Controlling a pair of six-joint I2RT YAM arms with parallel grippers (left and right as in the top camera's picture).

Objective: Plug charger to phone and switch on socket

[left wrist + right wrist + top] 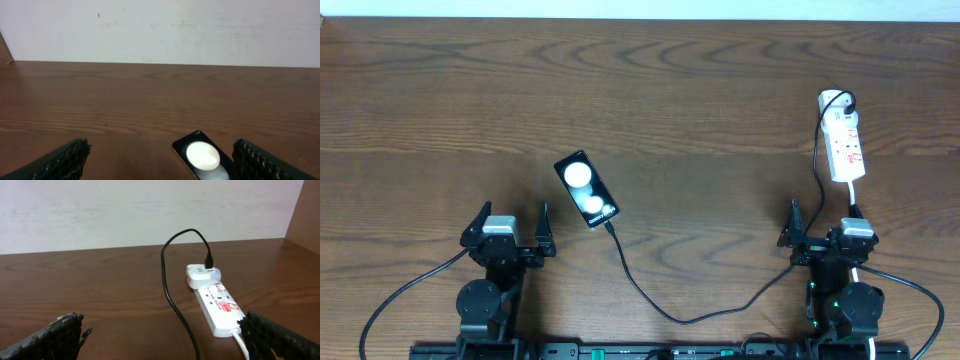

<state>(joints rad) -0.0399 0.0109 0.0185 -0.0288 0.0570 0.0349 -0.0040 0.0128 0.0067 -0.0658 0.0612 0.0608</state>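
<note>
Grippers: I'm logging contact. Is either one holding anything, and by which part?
Nothing is held: the left gripper and the right gripper are both open and empty.

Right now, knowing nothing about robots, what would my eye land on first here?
Probably the black smartphone lying mid-table, bright round reflections on its screen. A thin black charger cable loops from its near end across to the white power strip at the right. The left tool and right tool sit open at the front edge.

Overhead looks straight down on the table [720, 90]; wrist cams sit low, facing the wall [160, 30] — left shares phone [586, 189], right shares socket [845, 150].
</note>
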